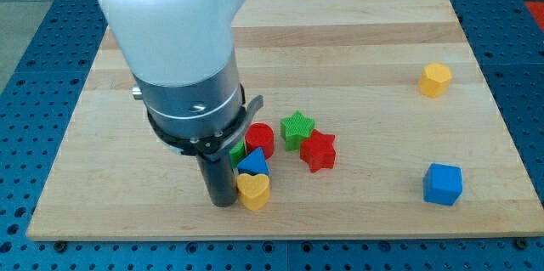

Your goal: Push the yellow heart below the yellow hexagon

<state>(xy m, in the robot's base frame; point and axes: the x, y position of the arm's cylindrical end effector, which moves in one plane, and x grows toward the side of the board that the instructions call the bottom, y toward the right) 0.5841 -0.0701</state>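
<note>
The yellow heart [253, 190] lies near the view's bottom, left of centre, on the wooden board [365, 50]. The yellow hexagon [434, 79] sits far off at the view's right. My tip [223, 202] stands at the heart's left side, touching or almost touching it. The arm's white and grey body [183, 67] rises above the tip and hides the board behind it.
A blue triangle [253, 165] sits just above the heart. A red cylinder [259, 139], a partly hidden green block [237, 151], a green star [297, 128] and a red star [319, 150] cluster close by. A blue cube [443, 183] lies at the bottom right.
</note>
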